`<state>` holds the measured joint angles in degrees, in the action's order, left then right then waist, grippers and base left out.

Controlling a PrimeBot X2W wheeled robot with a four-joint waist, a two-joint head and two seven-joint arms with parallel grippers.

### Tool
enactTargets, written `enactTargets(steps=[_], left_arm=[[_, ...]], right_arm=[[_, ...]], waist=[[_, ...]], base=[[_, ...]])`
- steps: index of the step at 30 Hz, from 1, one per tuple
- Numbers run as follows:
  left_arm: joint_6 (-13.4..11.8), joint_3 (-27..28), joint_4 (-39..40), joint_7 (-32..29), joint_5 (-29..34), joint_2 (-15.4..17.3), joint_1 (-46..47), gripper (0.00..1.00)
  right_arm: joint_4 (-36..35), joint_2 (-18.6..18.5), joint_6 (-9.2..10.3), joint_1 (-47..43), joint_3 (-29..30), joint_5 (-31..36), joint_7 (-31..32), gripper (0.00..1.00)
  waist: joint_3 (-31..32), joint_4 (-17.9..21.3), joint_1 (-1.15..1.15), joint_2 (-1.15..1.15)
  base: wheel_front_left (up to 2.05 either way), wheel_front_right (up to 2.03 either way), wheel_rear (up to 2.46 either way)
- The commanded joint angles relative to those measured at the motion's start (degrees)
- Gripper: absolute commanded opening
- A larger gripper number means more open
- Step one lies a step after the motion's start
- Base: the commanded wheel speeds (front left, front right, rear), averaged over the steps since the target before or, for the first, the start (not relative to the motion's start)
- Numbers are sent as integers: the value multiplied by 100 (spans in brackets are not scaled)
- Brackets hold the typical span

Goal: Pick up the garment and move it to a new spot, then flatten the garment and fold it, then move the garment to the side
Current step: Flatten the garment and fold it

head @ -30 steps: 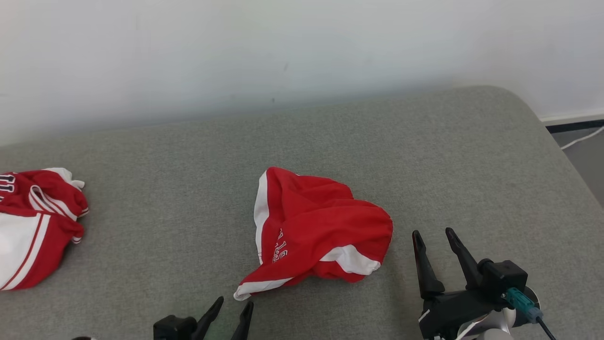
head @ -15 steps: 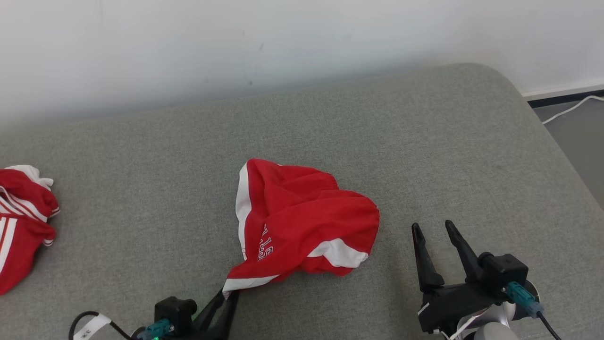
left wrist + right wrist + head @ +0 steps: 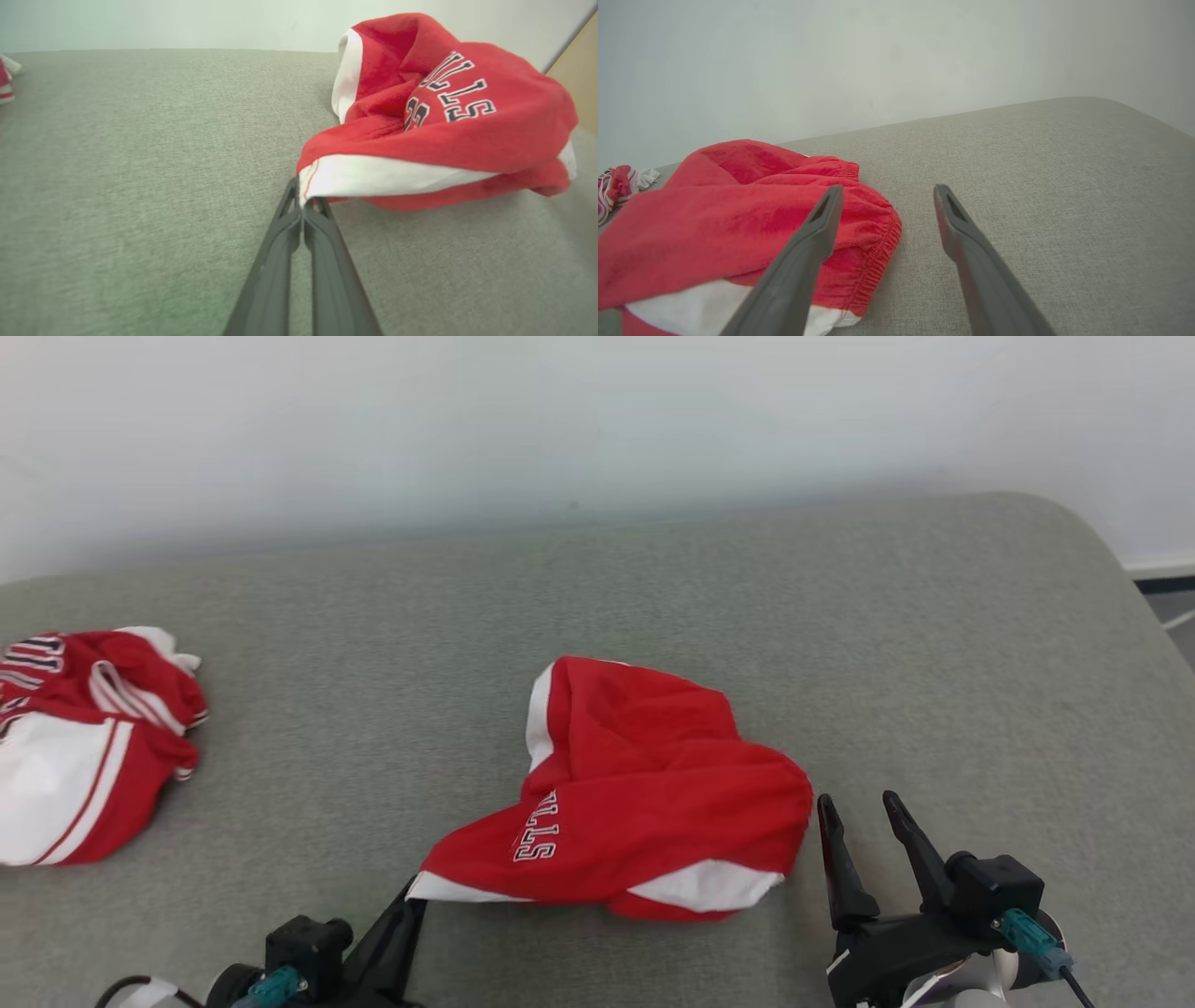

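Nearest me, the left gripper [image 3: 303,196] has the white hem corner [image 3: 373,175] of the red garment [image 3: 653,803] at its tips, so I judge this is the pick-up. To do it well I want a slow, straight lift with my eye on that corner. It's a thin bite on the very edge of the cloth, and a jerk could pull it free. The bulk sits crumpled on the grey cushion [image 3: 653,588] just beyond the pinch. I'd raise it until the whole heap hangs clear before carrying it across, rather than drag it over that weave. There's open cushion farther back and to the right for the new spot.

Now the jaws. Left: fingers pressed together, clamped on that hem corner and touching nothing else. Right gripper [image 3: 857,803]: spread wide and holding nothing. Its inner finger is just beside the garment's gathered waistband [image 3: 882,233], and I can't tell whether it brushes the cloth. Far off to the left lies a second red-and-white garment [image 3: 84,737], well apart, so I'd leave it alone. Behind it all is the pale wall [image 3: 560,420].
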<state>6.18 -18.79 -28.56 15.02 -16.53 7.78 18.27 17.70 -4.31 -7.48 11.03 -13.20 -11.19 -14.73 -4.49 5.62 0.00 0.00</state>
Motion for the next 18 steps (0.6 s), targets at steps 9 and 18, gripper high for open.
enactTargets(steps=[9,18], left_arm=[[-67,-86,84,21,325,266,-459,0],[-29,-93,-24,21,166,60,-660,100]], right_arm=[[42,37,-2,-29,4,-28,-50,100],[70,38,-2,-17,19,14,-53,100]], waist=[[63,-515,0,0],[97,-622,0,0]], base=[[0,0,0],[0,0,0]])
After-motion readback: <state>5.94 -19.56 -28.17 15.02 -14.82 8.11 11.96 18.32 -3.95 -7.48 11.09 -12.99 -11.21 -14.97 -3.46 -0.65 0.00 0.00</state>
